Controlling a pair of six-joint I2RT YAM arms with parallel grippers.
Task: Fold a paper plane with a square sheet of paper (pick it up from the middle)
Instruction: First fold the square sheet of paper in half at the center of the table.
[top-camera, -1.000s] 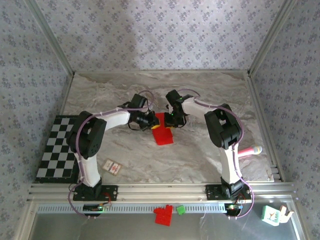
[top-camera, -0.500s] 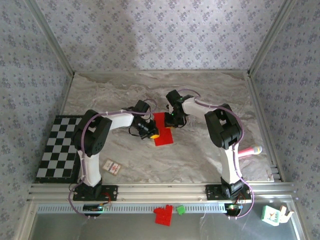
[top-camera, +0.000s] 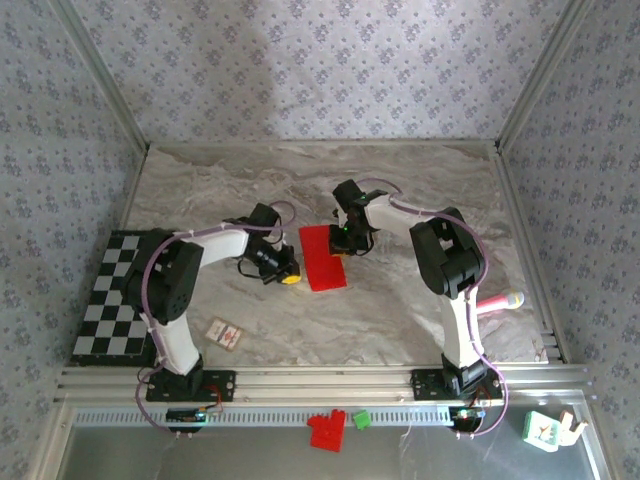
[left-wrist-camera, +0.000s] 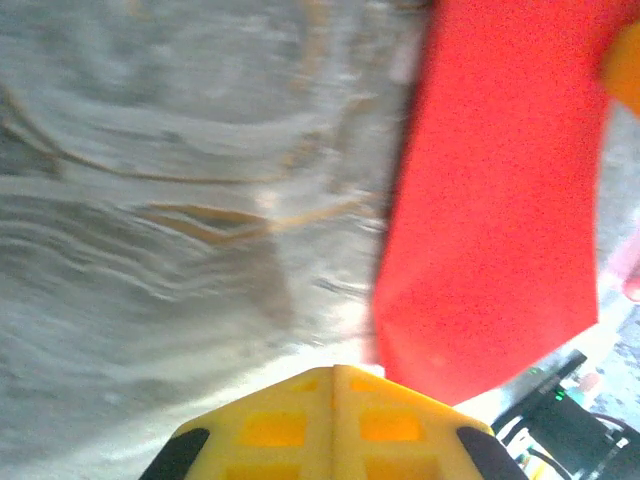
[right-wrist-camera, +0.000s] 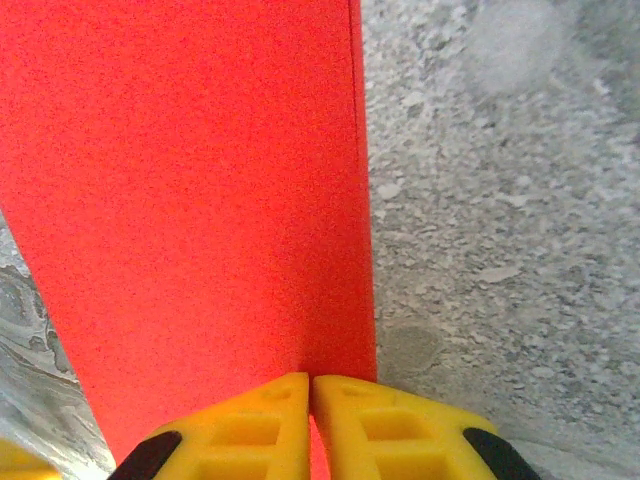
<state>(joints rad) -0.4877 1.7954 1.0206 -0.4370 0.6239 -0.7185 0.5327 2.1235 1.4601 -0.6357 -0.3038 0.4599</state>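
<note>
Right gripper (right-wrist-camera: 309, 378), closed, is pinning folded red paper (top-camera: 322, 258); left gripper (left-wrist-camera: 334, 370), closed and empty alongside, is risking knocking it askew.

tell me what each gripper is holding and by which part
The right gripper holds the red paper down near the edge nearest it; the left gripper is shut, holding nothing.

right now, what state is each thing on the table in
thin red paper sheet: folded into a rectangle, lying flat on the grey marbled table
left end effector: shut, empty, just left of the paper
right end effector: shut, pressing on the paper near its edge
small white card: lying flat, apart from both arms
</note>
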